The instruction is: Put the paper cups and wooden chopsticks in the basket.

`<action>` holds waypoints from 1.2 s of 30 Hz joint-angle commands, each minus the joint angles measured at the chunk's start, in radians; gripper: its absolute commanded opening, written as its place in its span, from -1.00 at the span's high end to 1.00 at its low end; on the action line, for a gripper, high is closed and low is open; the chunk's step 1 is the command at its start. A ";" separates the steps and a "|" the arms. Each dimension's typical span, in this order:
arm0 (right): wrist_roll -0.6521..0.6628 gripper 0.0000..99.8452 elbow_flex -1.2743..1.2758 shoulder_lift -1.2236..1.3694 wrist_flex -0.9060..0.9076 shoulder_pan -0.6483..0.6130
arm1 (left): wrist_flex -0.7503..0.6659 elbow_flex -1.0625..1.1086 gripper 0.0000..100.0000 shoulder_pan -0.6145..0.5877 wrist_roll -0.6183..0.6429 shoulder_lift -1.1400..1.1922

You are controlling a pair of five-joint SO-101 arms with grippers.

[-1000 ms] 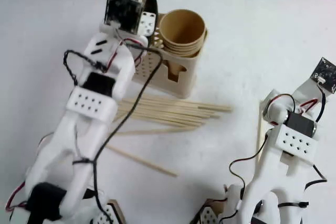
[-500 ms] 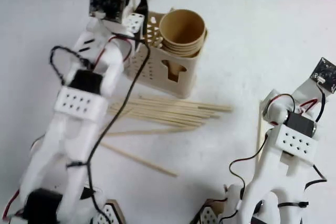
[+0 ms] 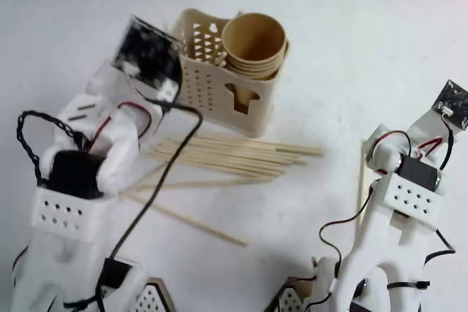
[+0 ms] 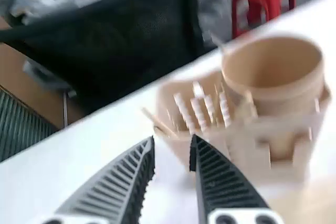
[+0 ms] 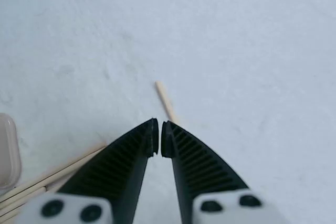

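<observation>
Handling assessment: light stock, thin sections

We are recording the paper cups [image 3: 254,40] sitting nested inside the perforated plastic basket [image 3: 201,89] at upper centre of the high view. They are thin-walled, light and easily crushed. We are finding the wooden chopsticks [image 3: 234,155] lying bundled mid-frame, just below the basket. They are slender, stiff, smooth and likely to roll, so we are judging a mid-length pinch safest. The left gripper [image 4: 170,148] is hanging parted and empty near the basket. The right gripper [image 5: 157,136] is sitting pinched together above a stray chopstick [image 5: 165,100].

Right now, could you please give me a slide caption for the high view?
Cups nested in the basket; loose chopsticks lie on the table beside it.
</observation>
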 commanded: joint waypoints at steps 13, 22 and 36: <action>0.055 0.95 0.003 -0.013 -0.018 0.004 | 0.213 0.365 0.53 -0.140 -0.333 -0.090; 0.060 0.94 0.005 -0.013 -0.018 -0.027 | 0.213 0.542 0.52 -0.134 -0.531 -0.088; 0.061 0.94 0.006 -0.013 -0.018 -0.027 | 0.164 0.543 0.49 -0.134 -0.572 0.051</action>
